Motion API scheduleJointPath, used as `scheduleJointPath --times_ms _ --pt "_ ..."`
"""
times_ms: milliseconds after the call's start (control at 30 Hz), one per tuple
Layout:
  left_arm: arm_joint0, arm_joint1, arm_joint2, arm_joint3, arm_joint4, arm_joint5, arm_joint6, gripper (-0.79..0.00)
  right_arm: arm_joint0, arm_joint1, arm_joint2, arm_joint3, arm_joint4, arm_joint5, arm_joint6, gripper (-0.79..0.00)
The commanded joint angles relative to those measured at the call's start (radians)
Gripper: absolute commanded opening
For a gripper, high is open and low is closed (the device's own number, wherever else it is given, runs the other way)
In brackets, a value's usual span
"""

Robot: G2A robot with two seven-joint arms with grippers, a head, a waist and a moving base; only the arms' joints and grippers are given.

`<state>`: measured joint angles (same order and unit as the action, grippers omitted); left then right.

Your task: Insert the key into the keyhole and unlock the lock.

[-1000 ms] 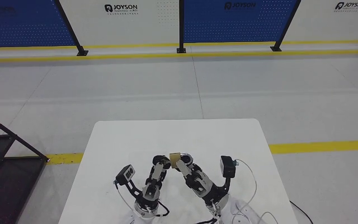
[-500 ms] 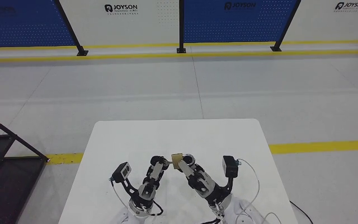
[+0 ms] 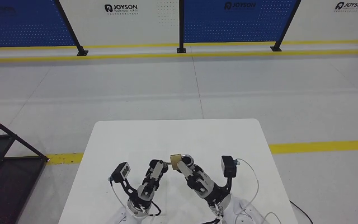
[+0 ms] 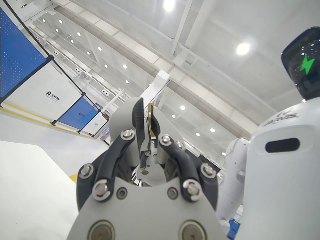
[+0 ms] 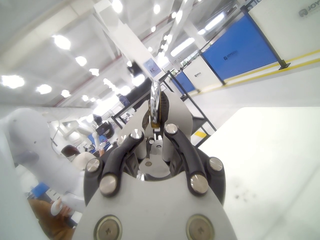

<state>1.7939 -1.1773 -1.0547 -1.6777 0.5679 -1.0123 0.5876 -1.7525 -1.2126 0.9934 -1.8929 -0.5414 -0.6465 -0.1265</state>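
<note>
Lining things up is the whole game at this step, so don't rush it. Your left gripper (image 4: 146,119) is still closing on the thin, flat brass-coloured key (image 4: 150,123), which sits edge-on between its fingers. Your right gripper (image 5: 159,116) is clamped on the small brass padlock with the silver steel shackle (image 5: 155,101), and the shackle pokes up between its fingertips. In the top view the two grippers meet nose to nose above the white table (image 3: 168,134), with the lock body right at the left gripper's tips — I can't tell whether the key tip is actually in the keyhole yet.

My take: treat the right arm as a vice and do all the fine work with the left. Get the blade square to the keyhole face before you push. A key that thin will probably skid or twist in the pads if you shove at an angle. Push gently, straight along the blade, and only turn once it's fully seated — turning early likely just levers the lock out of the right fingers.
</note>
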Motion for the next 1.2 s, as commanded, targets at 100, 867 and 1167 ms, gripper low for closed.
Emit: scheduleJointPath --times_ms 100,867,1167 --pt "-0.001 0.003 -0.001 0.006 0.027 0.000 0.017 -0.785 -0.001 0.001 -0.001 -0.001 -0.006 0.003 0.005 -0.785" --pt "0.006 -0.007 -0.047 0.043 0.305 0.004 0.168 -0.785 -0.009 0.006 -0.002 -0.015 -0.043 0.032 0.040 -0.785" --pt "0.006 -0.013 -0.056 0.046 0.367 0.025 0.177 -0.785 -0.009 0.009 -0.004 -0.020 -0.056 0.046 0.058 -0.785"
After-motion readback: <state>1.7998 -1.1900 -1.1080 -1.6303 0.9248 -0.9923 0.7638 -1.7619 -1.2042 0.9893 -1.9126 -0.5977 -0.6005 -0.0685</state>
